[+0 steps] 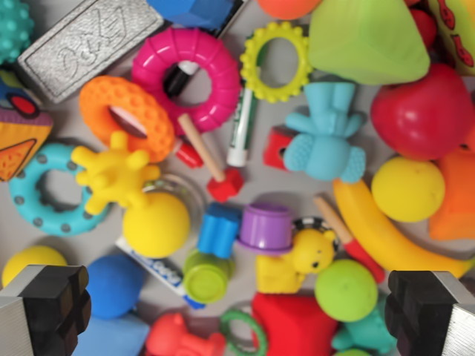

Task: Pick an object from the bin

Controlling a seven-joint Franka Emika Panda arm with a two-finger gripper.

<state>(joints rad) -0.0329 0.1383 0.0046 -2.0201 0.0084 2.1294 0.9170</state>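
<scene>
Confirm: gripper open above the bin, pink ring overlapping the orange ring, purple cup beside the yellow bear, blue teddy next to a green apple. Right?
One thing is wrong: the apple next to the blue teddy is red, not green, as the wrist view shows. The rest holds: the gripper is open above the bin, the pink ring overlaps the orange ring, and the purple cup sits beside the yellow bear.

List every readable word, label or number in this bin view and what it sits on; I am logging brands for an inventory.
Grey embossed rectangular block: raised script lettering, too blurred to read for certain.
White marker pen with green band: print on the barrel, too small to read.
White and blue tube under the yellow ball: blue marking, unreadable.
Nothing else legible.
</scene>
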